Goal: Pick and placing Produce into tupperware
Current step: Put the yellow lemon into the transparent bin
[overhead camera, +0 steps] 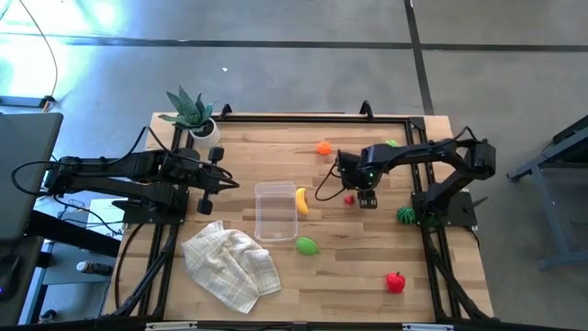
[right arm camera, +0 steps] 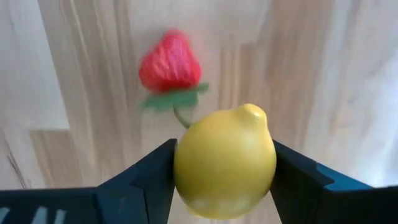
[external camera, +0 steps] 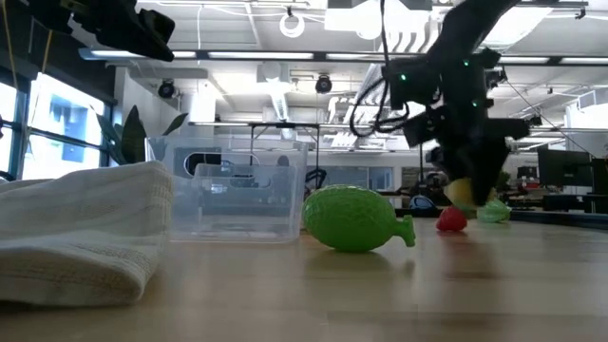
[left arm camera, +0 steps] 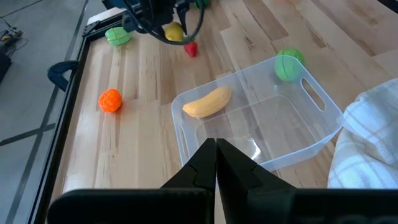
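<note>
The clear tupperware (overhead camera: 274,211) stands mid-table, a yellow banana (overhead camera: 301,200) at its right rim. My right gripper (overhead camera: 367,198) hangs to its right, shut on a yellow lemon (right arm camera: 225,163) above a red strawberry (right arm camera: 170,65) on the wood. Resting on the table are an orange fruit (overhead camera: 323,148), a light green piece (overhead camera: 392,143), a dark green one (overhead camera: 405,215), a green fruit (overhead camera: 307,245) and a red pepper (overhead camera: 395,282). My left gripper (left arm camera: 216,149) waits shut, raised left of the tub. My right gripper pinches the lemon by its two opposite sides (right arm camera: 184,169) between its two fingers (right arm camera: 149,171). The fingers come from above, pointing down. The lemon's nub end (right arm camera: 254,113) sticks out past them. In the low view the lemon (external camera: 461,193) hangs clear of the table.
A crumpled checked cloth (overhead camera: 230,262) lies near the front left. A potted spiky plant (overhead camera: 193,115) stands at the far left corner. A black frame (overhead camera: 303,116) edges the table. Bare wood shows between the tub and my right gripper.
</note>
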Controlling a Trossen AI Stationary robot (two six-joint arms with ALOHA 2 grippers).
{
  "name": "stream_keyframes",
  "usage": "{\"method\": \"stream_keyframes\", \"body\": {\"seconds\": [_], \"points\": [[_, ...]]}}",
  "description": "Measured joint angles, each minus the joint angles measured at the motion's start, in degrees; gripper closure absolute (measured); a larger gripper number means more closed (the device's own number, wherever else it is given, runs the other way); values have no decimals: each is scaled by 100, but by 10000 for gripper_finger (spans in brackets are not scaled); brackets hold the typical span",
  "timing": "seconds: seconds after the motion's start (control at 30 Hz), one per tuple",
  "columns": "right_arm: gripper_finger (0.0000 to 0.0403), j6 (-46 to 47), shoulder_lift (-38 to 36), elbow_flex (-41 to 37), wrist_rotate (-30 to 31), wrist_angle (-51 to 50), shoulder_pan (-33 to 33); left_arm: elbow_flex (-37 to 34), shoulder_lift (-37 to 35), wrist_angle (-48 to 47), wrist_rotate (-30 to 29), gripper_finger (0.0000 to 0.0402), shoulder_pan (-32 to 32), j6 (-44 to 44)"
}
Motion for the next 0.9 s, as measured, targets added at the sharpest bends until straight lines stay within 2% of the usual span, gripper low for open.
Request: {"method": "stream_keyframes", "body": {"seconds": [0.33,0.67,0.9], "points": [[199,11,-306,1243,183,-667,-48,0,0,0,0,399,-2,2],[199,404,-366,3616,-412,-564,43,0,0,0,0,399,-2,1],[199,536,-366,5243,-598,-480,242,0,0,0,0,399,-2,2]]}}
